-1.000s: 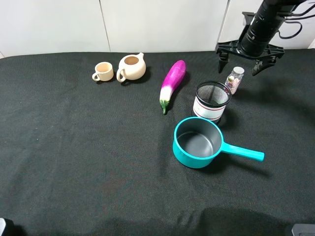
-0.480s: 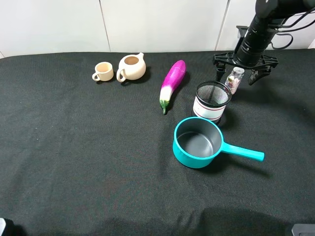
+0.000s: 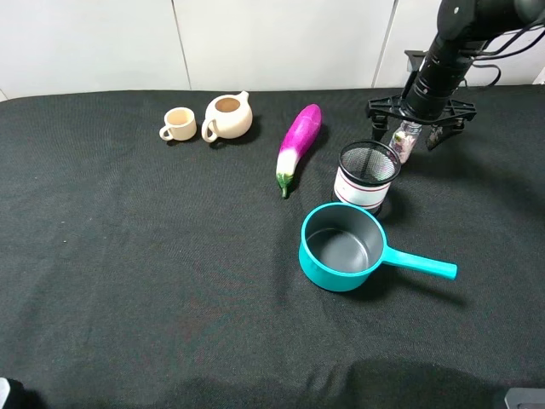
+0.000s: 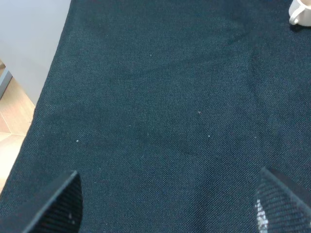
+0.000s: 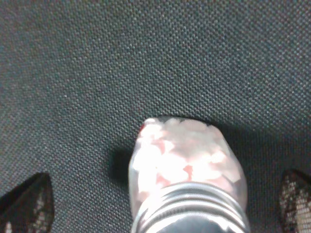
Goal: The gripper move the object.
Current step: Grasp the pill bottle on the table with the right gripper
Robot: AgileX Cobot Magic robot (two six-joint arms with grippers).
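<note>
The right gripper (image 3: 410, 129) hangs over the bottle (image 3: 405, 141), fingers spread wide either side, clear of it; the bottle stands just behind the mesh cup (image 3: 367, 175)

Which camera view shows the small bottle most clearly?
The right wrist view: the bottle is close up, its contents visible. The exterior high view shows it tiny; the left wrist view, not at all.
</note>
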